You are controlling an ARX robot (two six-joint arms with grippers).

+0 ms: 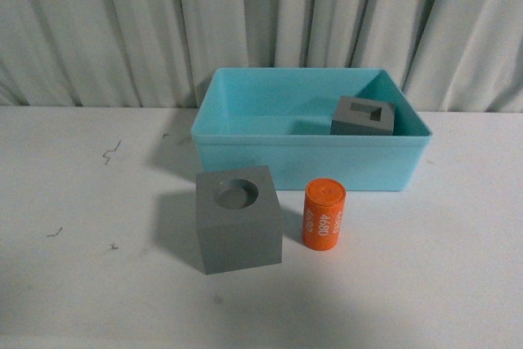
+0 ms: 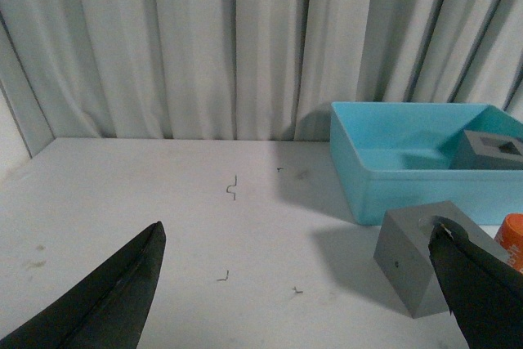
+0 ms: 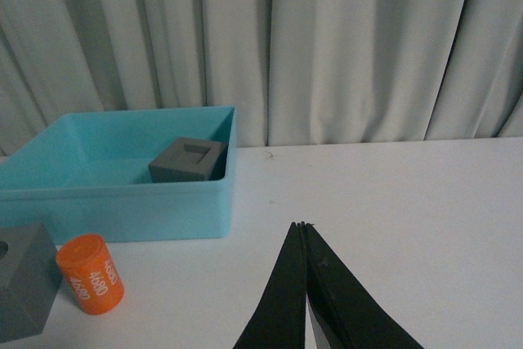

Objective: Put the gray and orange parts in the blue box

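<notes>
Square-hole cube (image 1: 363,115) in box (image 1: 302,163); round-hole cube (image 1: 239,220), cylinder (image 1: 324,215) before it.

Item count, all views combined.

Gray cubes: 2 in total. Of these, 1 is the cube with a round top hole (image 1: 239,218) and 1 is the cube with a rectangular hole (image 1: 363,116).

Orange cylinder (image 1: 324,213) printed "4680": 1.

Blue box (image 1: 310,165): 1.

Parts inside the box: 1. Parts outside it on the surface (image 1: 409,284): 2.

Total parts: 3. Total containers: 1.
</notes>
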